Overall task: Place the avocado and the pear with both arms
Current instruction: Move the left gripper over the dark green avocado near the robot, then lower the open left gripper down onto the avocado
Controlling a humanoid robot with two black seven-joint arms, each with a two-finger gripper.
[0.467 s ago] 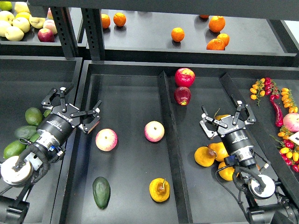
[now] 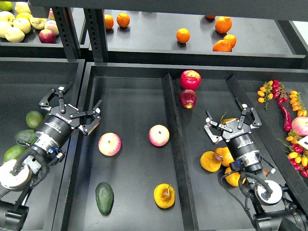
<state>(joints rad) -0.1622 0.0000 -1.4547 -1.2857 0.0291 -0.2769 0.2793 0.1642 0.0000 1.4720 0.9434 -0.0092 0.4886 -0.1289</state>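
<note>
The dark green avocado (image 2: 104,198) lies near the front left of the middle tray. The yellow-orange pear (image 2: 164,195) with its brown stem lies to its right in the same tray. My left gripper (image 2: 71,109) is open and empty, hovering over the rim between the left tray and the middle tray, well behind the avocado. My right gripper (image 2: 232,123) is open and empty above the right compartment, over a cluster of yellow-orange pears (image 2: 217,159).
Two pink-and-yellow apples (image 2: 109,144) (image 2: 159,135) lie mid-tray. Red apples (image 2: 190,79) sit to the right of the divider (image 2: 173,144). Lighter green avocados (image 2: 34,119) lie in the left tray. Oranges (image 2: 183,35) and apples are on the back shelf. Chillies and small fruit (image 2: 284,106) lie at right.
</note>
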